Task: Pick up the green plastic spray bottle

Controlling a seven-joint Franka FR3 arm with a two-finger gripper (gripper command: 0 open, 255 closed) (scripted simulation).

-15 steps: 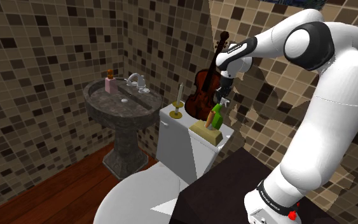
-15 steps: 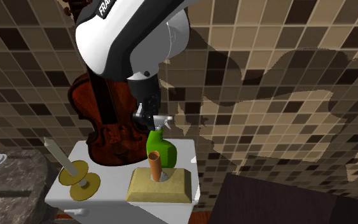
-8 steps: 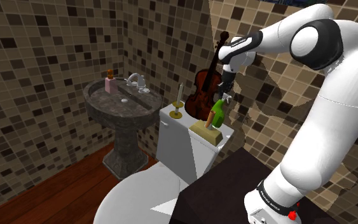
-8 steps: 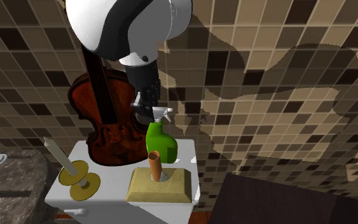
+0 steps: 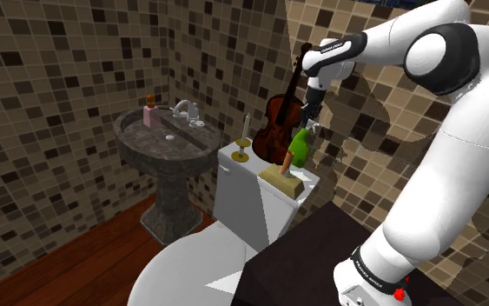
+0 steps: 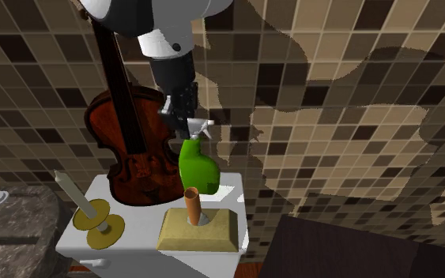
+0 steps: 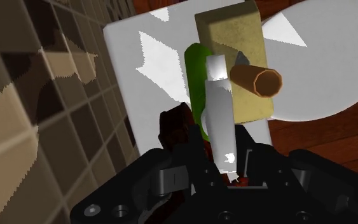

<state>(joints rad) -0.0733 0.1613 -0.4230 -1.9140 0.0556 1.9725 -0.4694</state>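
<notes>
The green spray bottle (image 6: 197, 167) with a grey-white trigger head hangs in the air above the white toilet tank lid (image 6: 229, 207), tilted a little. My black gripper (image 6: 186, 118) is shut on its head from above. In the shoulder view the spray bottle (image 5: 299, 146) hangs under the gripper (image 5: 307, 124), just above the tank (image 5: 242, 193). In the wrist view the spray bottle (image 7: 198, 79) runs away from the gripper (image 7: 228, 168), its grey head clasped between the fingers.
A tan block (image 6: 197, 228) with an orange tube (image 6: 191, 206) stands on the tank below the bottle. A violin (image 6: 130, 140) leans on the tiled wall behind. A candle on a brass holder (image 6: 94, 216) stands beside it. A dark stone sink (image 5: 166, 141) stands at the shoulder view's left.
The gripper has risen with the spray bottle in it. The bottle's base has left the tank lid and now hangs above it.
</notes>
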